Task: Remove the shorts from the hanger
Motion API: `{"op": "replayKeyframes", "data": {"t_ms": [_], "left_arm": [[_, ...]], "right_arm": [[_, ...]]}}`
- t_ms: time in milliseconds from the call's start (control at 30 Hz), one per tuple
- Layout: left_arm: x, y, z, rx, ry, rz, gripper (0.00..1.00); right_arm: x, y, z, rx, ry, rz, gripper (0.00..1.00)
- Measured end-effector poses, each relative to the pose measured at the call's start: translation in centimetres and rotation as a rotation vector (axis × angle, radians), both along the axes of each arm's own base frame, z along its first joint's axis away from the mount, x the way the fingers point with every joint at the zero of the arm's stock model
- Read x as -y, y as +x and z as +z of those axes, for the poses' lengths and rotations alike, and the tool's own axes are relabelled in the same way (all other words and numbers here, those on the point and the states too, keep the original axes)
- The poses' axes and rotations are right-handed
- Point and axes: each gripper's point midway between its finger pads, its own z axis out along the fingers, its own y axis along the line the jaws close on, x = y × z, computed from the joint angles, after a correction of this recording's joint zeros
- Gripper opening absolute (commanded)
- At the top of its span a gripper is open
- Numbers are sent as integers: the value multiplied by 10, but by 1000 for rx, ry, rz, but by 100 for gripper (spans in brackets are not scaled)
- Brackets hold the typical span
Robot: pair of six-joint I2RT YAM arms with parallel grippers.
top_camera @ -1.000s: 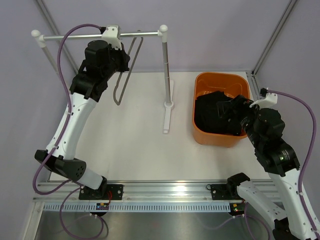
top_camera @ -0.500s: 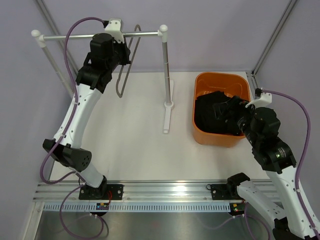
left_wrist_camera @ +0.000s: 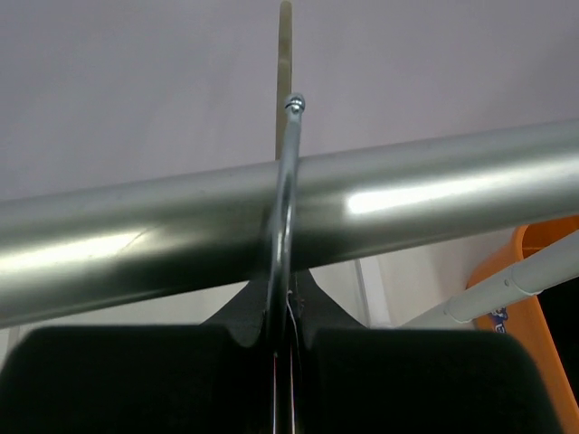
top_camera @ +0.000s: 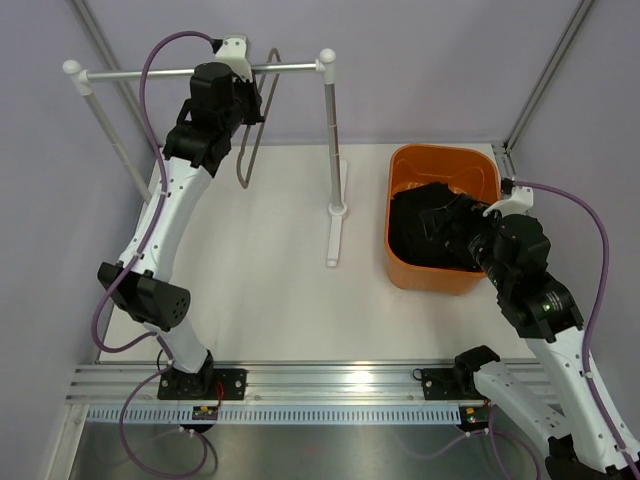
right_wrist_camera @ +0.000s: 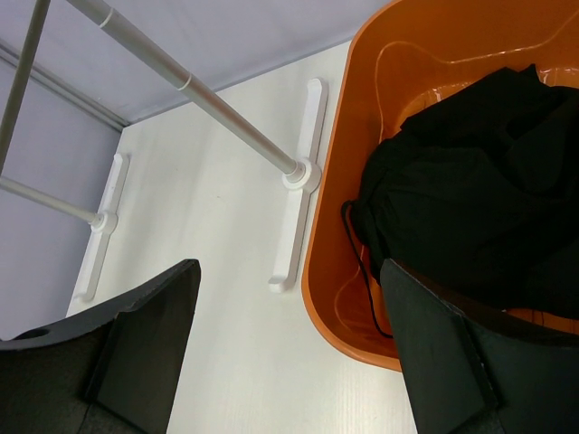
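The hanger (left_wrist_camera: 288, 167) is clamped at its hook by the left gripper (left_wrist_camera: 282, 348), just under the rail (left_wrist_camera: 470, 181); it could be dragged off by a careless pull. The shorts (right_wrist_camera: 488, 190) are seen in the tub (right_wrist_camera: 353, 108), below the wide-spread right gripper (right_wrist_camera: 289, 280).

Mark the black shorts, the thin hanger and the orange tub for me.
Black soft fabric shorts (right_wrist_camera: 488, 181): right wrist view, middle of the bundle.
Thin grey-brown hanger (left_wrist_camera: 286, 181): left wrist view, its wire hook.
Orange plastic tub (top_camera: 432, 277): top external view, near wall.
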Motion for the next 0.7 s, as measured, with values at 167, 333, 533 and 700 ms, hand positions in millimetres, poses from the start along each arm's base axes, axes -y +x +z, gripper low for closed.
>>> {"op": "replayKeyframes", "data": {"t_ms": [167, 333, 533, 700], "left_arm": [[-2, 3, -1, 8, 5, 11, 17], [-2, 3, -13, -16, 16, 12, 27], [-4, -3, -28, -48, 29, 12, 29], [-8, -15, -14, -19, 21, 12, 37]], "right_arm": [[-1, 1, -5, -11, -3, 3, 90], [-1, 1, -8, -16, -5, 4, 90], [-1, 2, -11, -21, -7, 4, 90], [-2, 2, -11, -20, -7, 5, 90]]}}
